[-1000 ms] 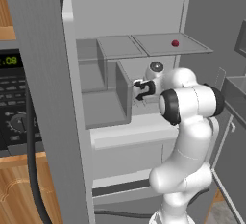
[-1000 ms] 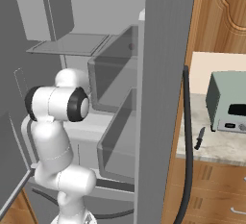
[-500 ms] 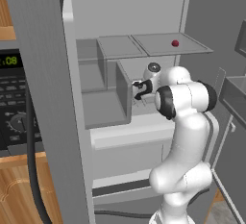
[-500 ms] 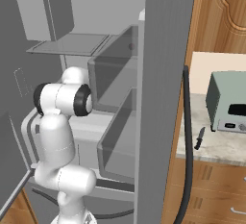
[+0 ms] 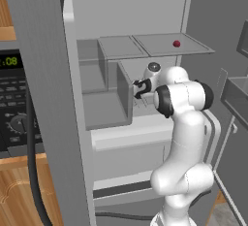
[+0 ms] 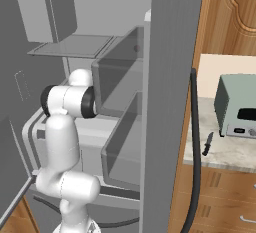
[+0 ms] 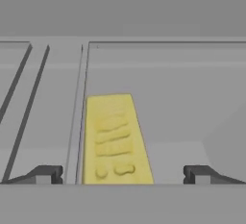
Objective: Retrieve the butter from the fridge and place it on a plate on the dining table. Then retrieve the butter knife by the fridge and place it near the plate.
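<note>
The fridge (image 5: pixel 43 74) stands open, and my arm reaches onto its middle shelf. The butter (image 7: pixel 114 139) is a yellow stick lying flat on the grey shelf floor, its long side pointing away from the hand. My gripper (image 7: pixel 122 175) is open, and the near end of the butter lies between the two dark fingertips (image 7: pixel 45 174), closer to the left one. In the left base view the gripper (image 5: pixel 140 88) sits beside a clear bin wall. The butter knife (image 6: pixel 207 143) lies on the counter right of the fridge (image 6: pixel 175 77). The plate and the dining table are out of view.
A small red ball (image 5: pixel 177 43) rests on the glass shelf above. Clear bins (image 5: pixel 109 106) flank the hand on the left. A pale green toaster oven (image 6: pixel 237 107) stands on the counter behind the knife. A black microwave panel (image 5: pixel 12 104) is left of the fridge.
The arm has pushed the hand deeper into the fridge shelf, leftward in the left base view. The jaws have stayed open.
</note>
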Robot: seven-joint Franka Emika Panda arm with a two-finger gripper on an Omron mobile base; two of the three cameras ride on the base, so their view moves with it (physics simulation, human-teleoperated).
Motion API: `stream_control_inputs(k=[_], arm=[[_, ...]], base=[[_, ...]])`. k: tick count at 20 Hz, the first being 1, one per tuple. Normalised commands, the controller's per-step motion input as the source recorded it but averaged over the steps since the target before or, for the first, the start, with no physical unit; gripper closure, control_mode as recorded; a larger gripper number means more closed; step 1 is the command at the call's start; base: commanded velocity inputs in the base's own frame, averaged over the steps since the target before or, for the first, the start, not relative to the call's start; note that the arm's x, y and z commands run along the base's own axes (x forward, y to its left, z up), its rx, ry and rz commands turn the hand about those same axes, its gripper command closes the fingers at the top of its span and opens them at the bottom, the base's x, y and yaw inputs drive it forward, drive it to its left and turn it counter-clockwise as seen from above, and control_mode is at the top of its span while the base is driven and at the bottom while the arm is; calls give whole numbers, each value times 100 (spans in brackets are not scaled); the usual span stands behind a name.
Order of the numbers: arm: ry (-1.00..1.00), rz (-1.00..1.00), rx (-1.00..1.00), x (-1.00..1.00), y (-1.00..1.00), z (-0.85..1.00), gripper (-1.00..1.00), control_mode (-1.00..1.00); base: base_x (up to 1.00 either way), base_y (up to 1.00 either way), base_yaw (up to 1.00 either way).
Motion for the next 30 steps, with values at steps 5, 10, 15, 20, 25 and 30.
stream_control_inputs(k=[5, 10, 15, 20, 25, 30], arm=[[0, 0, 0, 2, 0, -12, -100, -100], [1, 0, 0, 0, 0, -13, 100, -100], [0, 0, 0, 0, 0, -5, 100, -100], [0, 0, 0, -2, 0, 0, 100, -100], [0, 0, 0, -35, 0, 0, 100, -100], [0, 0, 0, -92, 0, 3, 100, -100]], base=[[0, 0, 0], [0, 0, 0], [0, 0, 0], [0, 0, 0], [0, 0, 0], [0, 0, 0]])
